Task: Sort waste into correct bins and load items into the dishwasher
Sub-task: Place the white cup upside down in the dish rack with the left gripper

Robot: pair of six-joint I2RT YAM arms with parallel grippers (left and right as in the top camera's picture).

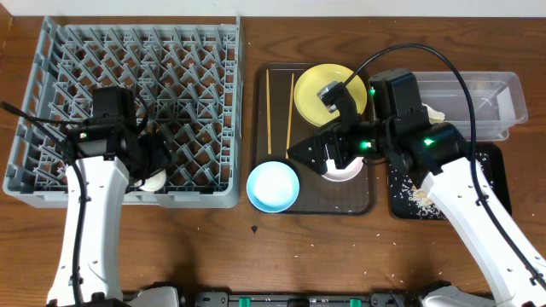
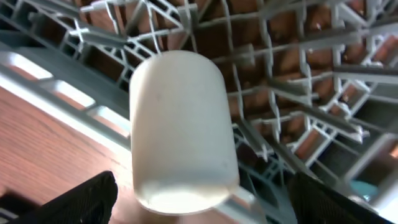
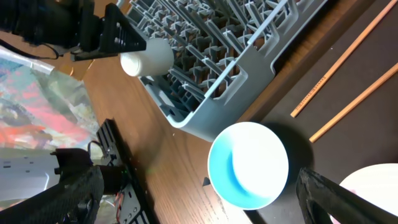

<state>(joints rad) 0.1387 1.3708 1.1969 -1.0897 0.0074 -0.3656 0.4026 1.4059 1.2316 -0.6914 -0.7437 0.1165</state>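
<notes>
The small cream cup (image 2: 180, 124) sits at the grey dish rack's (image 2: 298, 74) front rim. Its long axis runs from top to bottom in my left wrist camera's view. My left gripper (image 2: 202, 186) has its jaws spread wide on either side, clear of the cup. Bare table (image 2: 50, 143) lies just outside the rim. My right gripper (image 3: 199, 186) also has its jaws wide apart, well above the table.
</notes>
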